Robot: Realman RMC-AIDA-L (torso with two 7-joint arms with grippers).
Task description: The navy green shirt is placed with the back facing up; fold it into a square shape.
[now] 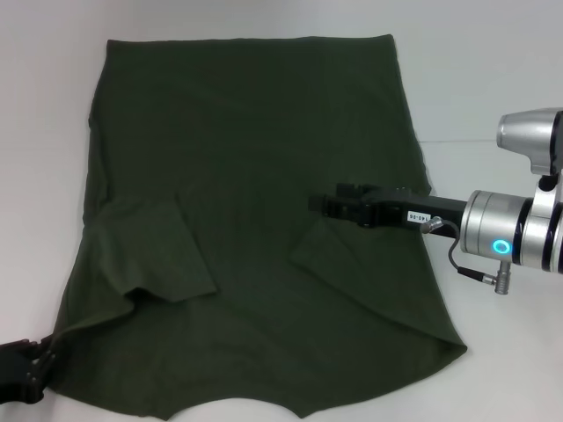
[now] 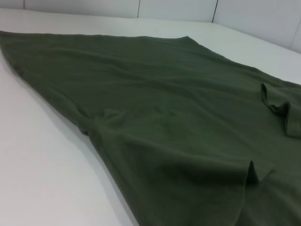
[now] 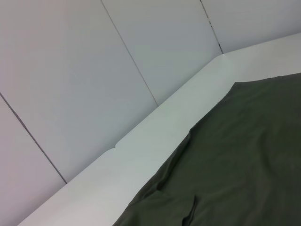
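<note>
here, the navy green shirt point(image 1: 255, 220) lies spread flat on the white table point(image 1: 493, 88), plain side up, hem at the far edge and both sleeves folded inward over the body. the right gripper point(image 1: 318, 204) reaches in from the right side and hovers above the folded right sleeve point(image 1: 318, 248); whether its jaws are apart or together cannot be told. the left gripper point(image 1: 22, 374) sits at the near left corner of the shirt, touching the cloth edge; its jaw state likewise cannot be told.

A small white label sits on the right gripper point(image 1: 339, 204), near its wrist ring; its printed characters are too small to read.
</note>
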